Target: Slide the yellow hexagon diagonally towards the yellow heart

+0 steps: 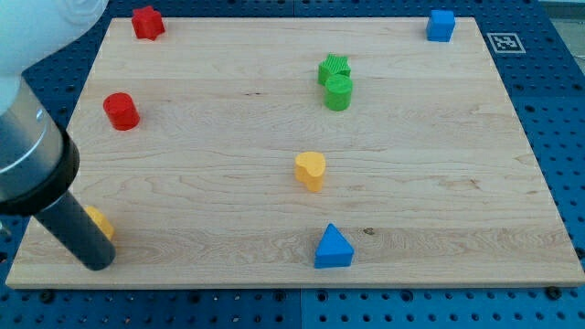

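Yellow hexagon (101, 222) touches my tip (97, 265) bottom-left; bare wood reaches the yellow heart (311, 170).

My rod (69, 224) covers most of the yellow hexagon (102, 222); only a sliver shows at the rod's 3 o'clock side, so its shape can't be read. My tip (96, 265) looks just below it; contact is unclear. My arm (23, 137) runs off the view's left edge.

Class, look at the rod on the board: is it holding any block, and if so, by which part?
Nothing is held. My tip only stands against the yellow hexagon, covering its left side at the view's bottom left.
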Tool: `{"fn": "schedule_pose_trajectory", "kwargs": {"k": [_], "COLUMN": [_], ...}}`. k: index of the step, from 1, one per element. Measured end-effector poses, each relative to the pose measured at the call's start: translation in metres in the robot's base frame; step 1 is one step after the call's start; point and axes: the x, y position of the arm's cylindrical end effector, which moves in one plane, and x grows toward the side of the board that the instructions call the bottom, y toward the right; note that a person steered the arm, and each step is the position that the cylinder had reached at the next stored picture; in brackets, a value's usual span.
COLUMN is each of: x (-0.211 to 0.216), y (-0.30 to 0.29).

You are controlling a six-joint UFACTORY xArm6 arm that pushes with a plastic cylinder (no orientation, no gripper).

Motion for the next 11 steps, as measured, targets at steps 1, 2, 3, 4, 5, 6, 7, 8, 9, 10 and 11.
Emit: {"fn": "schedule_pose_trajectory", "kwargs": {"k": [1, 2, 3, 4, 5, 6, 7, 8, 9, 10, 11], "x": [-0.001, -0.007, -0.013, -0.021, -0.025, -0.038, -0.048, -0.035, -0.043, -0.043, -0.043], "y": [-0.037, -0.071, -0.077, -0.059, -0.051, -0.051, -0.047, -0.024, -0.006, 0.009, 0.010]}}
